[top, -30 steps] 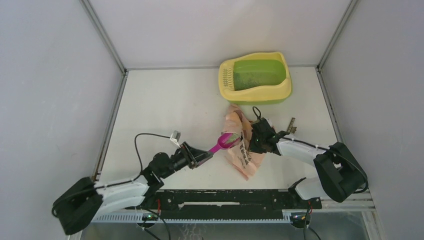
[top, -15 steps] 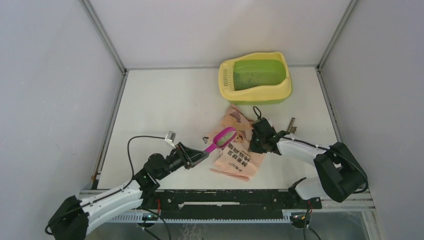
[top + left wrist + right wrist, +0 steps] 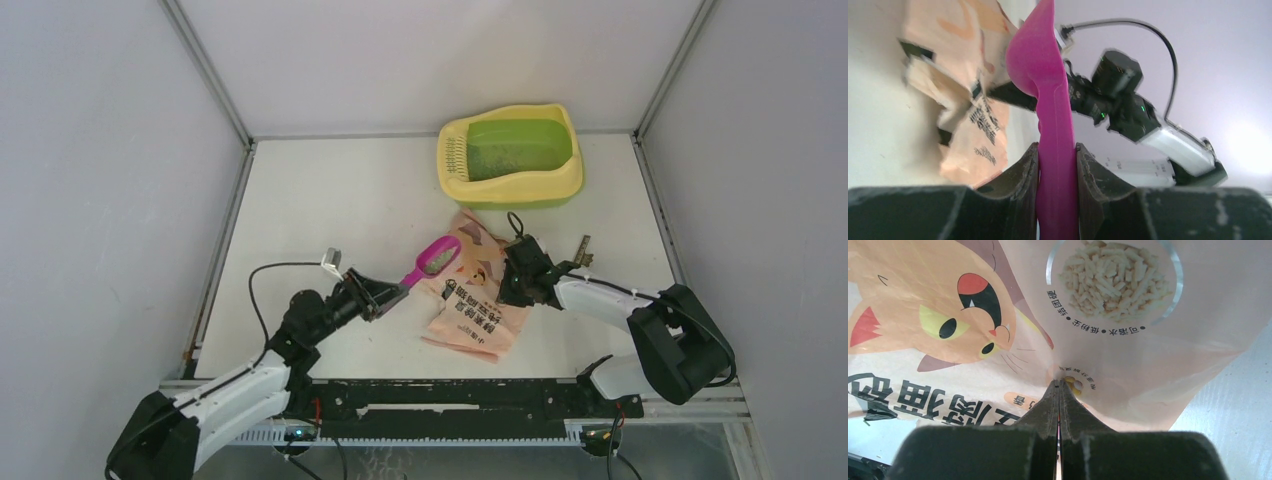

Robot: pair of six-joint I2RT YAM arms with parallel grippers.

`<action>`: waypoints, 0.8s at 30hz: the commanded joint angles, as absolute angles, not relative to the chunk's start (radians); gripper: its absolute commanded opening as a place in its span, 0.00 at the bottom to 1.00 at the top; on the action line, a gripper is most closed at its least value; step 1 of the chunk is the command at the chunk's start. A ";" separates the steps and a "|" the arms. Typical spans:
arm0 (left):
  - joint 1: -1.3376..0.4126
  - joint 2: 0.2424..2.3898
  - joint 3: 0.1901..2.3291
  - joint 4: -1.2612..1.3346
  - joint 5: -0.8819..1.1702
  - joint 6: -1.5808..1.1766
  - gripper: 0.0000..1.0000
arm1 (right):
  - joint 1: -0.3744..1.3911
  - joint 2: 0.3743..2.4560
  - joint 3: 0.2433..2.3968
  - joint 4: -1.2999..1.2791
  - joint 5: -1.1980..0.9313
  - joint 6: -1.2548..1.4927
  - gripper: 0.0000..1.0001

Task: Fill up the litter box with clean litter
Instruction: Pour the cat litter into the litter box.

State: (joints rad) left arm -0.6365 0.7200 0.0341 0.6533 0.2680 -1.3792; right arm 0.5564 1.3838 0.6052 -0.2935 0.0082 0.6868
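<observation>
The litter box (image 3: 574, 178), yellow-rimmed with a green basin, stands at the back of the table, right of centre. Dark specks of litter (image 3: 503, 158) dot its floor. My left gripper (image 3: 392, 290) (image 3: 1057, 150) is shut on the handle of a magenta scoop (image 3: 436, 258) (image 3: 1040, 65), held left of the peach-pink bag (image 3: 470, 305) (image 3: 973, 125). The scoop's bowl carries pale granules. My right gripper (image 3: 506, 284) (image 3: 1059, 382) is shut on a fold of the bag (image 3: 973, 315), which lies slumped on the table.
Grey walls close in the table on three sides. A small dark metal piece (image 3: 583, 250) lies right of the bag. The bag's print shows a cat and a round patch of pale pellets (image 3: 1115, 275).
The left arm drew the scoop out of the bag's mouth, leftward and a little farther back. The bag sagged flatter towards the left. My right gripper stayed put.
</observation>
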 commanded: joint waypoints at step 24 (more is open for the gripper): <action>-0.444 1.935 1.628 -0.002 0.442 -0.657 0.02 | 0.555 1.379 0.596 -0.321 -0.072 0.683 0.00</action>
